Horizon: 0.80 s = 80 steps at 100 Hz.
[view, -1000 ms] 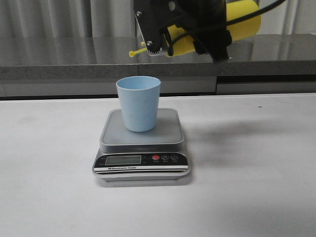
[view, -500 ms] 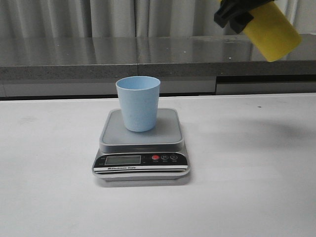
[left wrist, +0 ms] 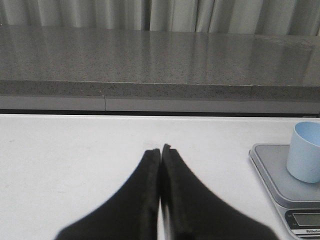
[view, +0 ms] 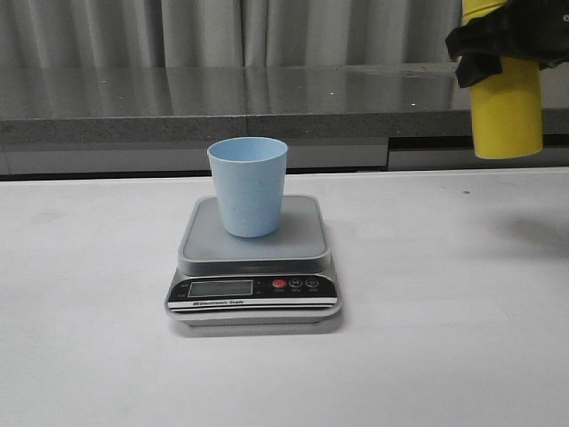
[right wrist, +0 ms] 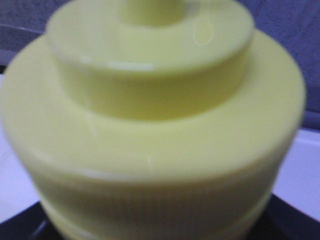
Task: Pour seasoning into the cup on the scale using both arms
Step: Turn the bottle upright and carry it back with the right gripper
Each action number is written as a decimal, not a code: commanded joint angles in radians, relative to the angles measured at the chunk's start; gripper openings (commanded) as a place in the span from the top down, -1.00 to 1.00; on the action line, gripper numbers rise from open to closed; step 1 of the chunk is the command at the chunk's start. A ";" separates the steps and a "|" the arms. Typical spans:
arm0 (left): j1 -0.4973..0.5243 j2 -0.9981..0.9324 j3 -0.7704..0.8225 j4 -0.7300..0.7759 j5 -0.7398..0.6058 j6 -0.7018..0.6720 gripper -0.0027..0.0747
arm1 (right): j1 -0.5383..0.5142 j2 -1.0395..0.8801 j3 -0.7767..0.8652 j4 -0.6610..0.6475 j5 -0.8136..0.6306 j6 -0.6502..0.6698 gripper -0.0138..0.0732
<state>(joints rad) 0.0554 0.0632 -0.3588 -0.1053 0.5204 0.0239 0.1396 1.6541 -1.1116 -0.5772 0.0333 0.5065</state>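
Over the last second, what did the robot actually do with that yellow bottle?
The right end effector carried the tall yellow plastic squeeze bottle from above the small pale blue plastic cup off to the right, turning it from lying sideways to hanging upright over the table. It kept its hold throughout. The cup, the flat grey digital scale beneath it and the white table stayed put.

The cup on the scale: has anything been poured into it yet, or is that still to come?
Set up: the cup stands on the scale. In hand: the right gripper holds the bottle upright, high and off to the cup's right. The cup's contents cannot be seen. The left gripper is shut, idle.
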 commanded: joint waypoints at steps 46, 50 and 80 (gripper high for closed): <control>0.003 0.014 -0.028 -0.009 -0.079 -0.008 0.98 | -0.062 0.047 0.161 0.057 -0.467 0.003 0.31; 0.003 0.014 -0.028 -0.009 -0.079 -0.008 0.98 | -0.062 0.062 0.161 0.057 -0.472 0.003 0.31; 0.003 0.014 -0.028 -0.009 -0.079 -0.008 0.98 | -0.062 0.115 0.161 0.058 -0.492 0.003 0.12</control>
<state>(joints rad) 0.0554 0.0632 -0.3588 -0.1053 0.5204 0.0239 0.0840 1.8052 -0.9273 -0.5298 -0.3665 0.5087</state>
